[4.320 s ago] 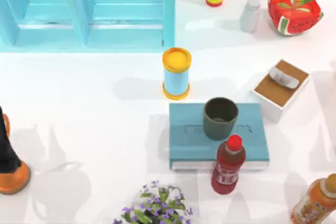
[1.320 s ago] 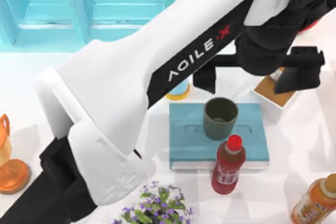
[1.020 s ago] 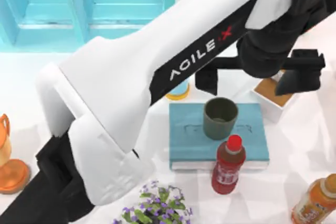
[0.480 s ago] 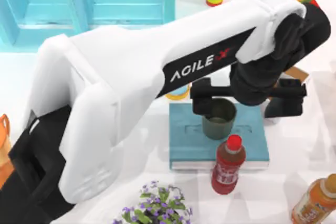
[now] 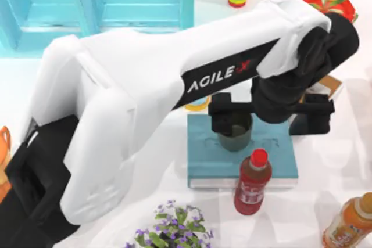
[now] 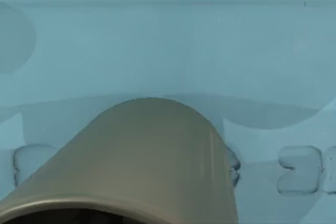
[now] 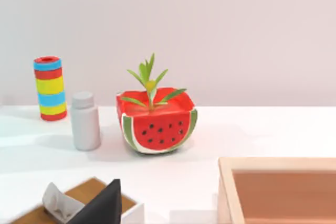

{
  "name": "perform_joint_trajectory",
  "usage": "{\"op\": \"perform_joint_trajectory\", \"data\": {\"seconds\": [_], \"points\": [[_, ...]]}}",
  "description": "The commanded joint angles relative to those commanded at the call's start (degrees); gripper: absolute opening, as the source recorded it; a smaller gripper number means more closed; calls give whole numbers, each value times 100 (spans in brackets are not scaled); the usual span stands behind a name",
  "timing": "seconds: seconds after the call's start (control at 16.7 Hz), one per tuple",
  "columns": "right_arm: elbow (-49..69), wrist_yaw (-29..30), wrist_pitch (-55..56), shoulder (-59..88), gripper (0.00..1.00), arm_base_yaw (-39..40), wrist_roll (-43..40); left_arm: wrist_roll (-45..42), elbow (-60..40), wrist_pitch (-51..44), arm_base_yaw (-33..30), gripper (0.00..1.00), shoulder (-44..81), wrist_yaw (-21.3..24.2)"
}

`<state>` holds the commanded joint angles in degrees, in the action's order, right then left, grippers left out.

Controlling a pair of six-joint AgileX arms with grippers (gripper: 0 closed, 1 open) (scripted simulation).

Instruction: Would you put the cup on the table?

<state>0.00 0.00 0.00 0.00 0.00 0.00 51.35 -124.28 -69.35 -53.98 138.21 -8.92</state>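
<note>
dark grey-green cup (image 5: 235, 133), handleless, upright, standing on a teal book (image 5: 203, 155), glossy white table (image 5: 139, 79) beneath

On the white table (image 7: 252, 135) we see a watermelon-patterned planter (image 7: 156, 121), a white bottle (image 7: 85, 120) beside it, and a striped cylinder (image 7: 49, 88) farther off.
</note>
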Motion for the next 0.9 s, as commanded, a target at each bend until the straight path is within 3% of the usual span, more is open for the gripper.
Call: {"op": "perform_joint_trajectory", "data": {"seconds": [0.72, 0.9], "points": [[0, 0, 0, 0, 100, 0, 0, 0, 0, 0, 0, 2, 0, 0], [0, 0, 0, 0, 100, 0, 0, 0, 0, 0, 0, 0, 0, 0]]}}
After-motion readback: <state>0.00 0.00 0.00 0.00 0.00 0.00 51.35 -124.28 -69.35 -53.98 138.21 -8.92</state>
